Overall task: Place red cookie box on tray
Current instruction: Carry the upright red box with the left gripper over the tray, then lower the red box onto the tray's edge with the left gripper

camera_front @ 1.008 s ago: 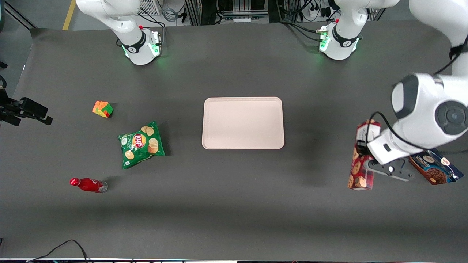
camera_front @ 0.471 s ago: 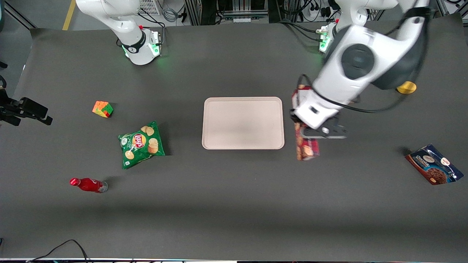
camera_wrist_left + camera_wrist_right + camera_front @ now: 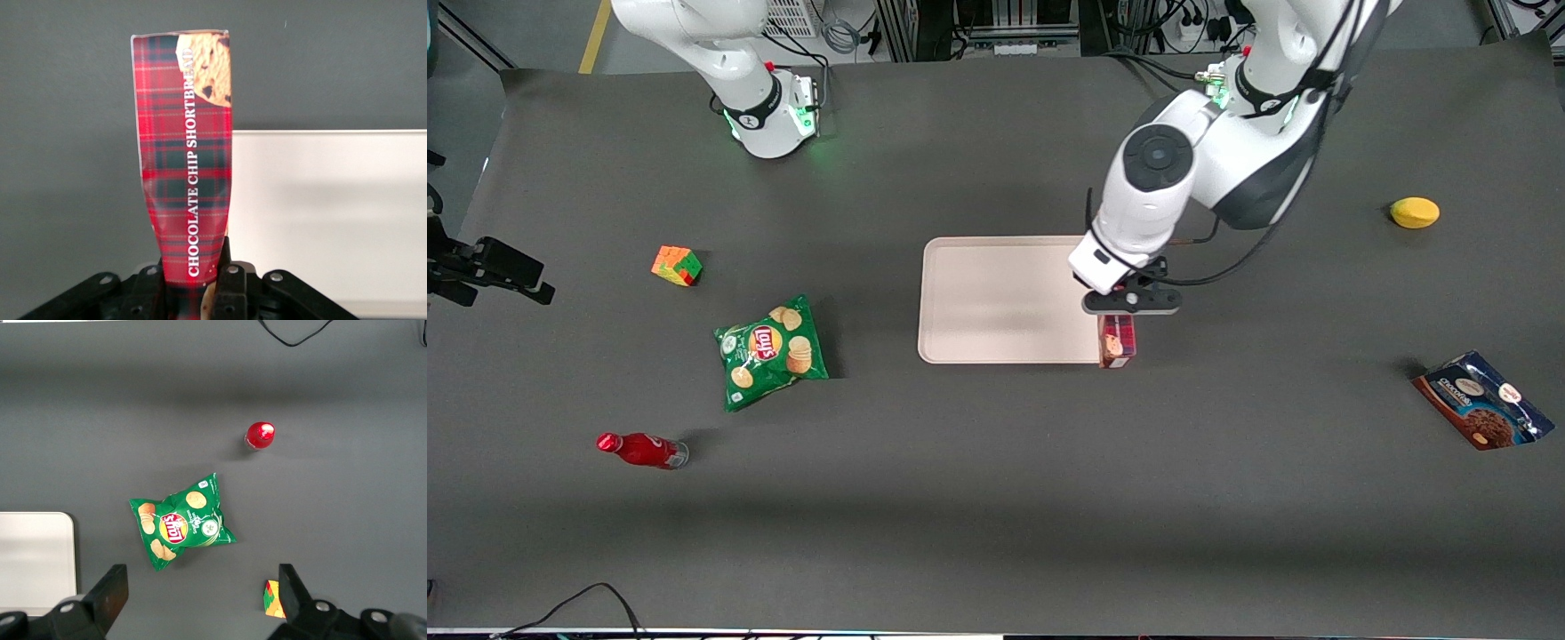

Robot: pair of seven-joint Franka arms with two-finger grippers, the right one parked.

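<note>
My left gripper [image 3: 1120,313] hangs over the tray's corner that is nearest the front camera at the working arm's end. It is shut on the red cookie box [image 3: 1117,340], a dark red plaid carton held above the tray [image 3: 996,298]. In the left wrist view the box [image 3: 185,160] sticks out lengthwise from the gripper [image 3: 194,288], its lettering reading "chocolate chip shortbread". Its black fingers [image 3: 229,280] press on both narrow sides of the carton. The pale tray [image 3: 333,213] lies beside and below the box there. Most of the box is hidden under the arm in the front view.
A dark blue cookie bag [image 3: 1480,400] and a yellow lemon [image 3: 1415,212] lie toward the working arm's end. A green chip bag [image 3: 770,351], a colour cube [image 3: 677,265] and a red bottle [image 3: 641,450] lie toward the parked arm's end.
The left arm has carried the red cookie box from beside the blue bag across the table to the tray's corner. The lemon, hidden before, now shows.
</note>
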